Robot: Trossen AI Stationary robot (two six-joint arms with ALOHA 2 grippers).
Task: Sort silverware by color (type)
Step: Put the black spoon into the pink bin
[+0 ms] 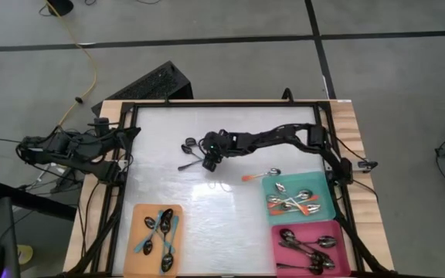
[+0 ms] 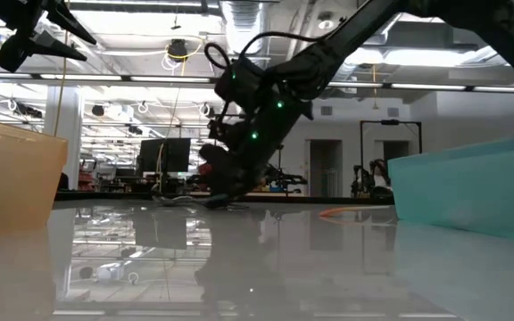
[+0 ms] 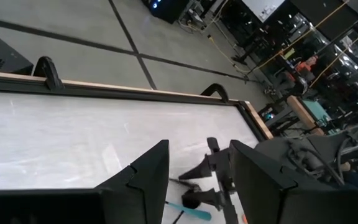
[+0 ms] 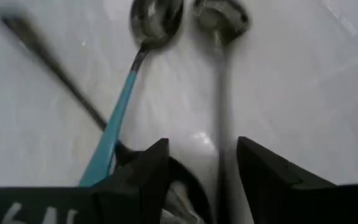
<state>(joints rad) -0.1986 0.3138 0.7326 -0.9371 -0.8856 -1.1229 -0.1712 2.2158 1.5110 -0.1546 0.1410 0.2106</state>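
Your right gripper hung released over the loose spoons at the table's centre, fingers straddling one handle, presumably lining up a pick; your left gripper waited open at nine o'clock. Three spoons showed under it (one teal-handled), another orange one lay by the teal tray.

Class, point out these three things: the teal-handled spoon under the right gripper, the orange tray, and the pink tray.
teal-handled spoon (image 4: 118,122), right wrist view, on its handle.
orange tray (image 1: 136,213), high view, on its bare upper-left corner.
pink tray (image 1: 309,226), high view, on its top rim.
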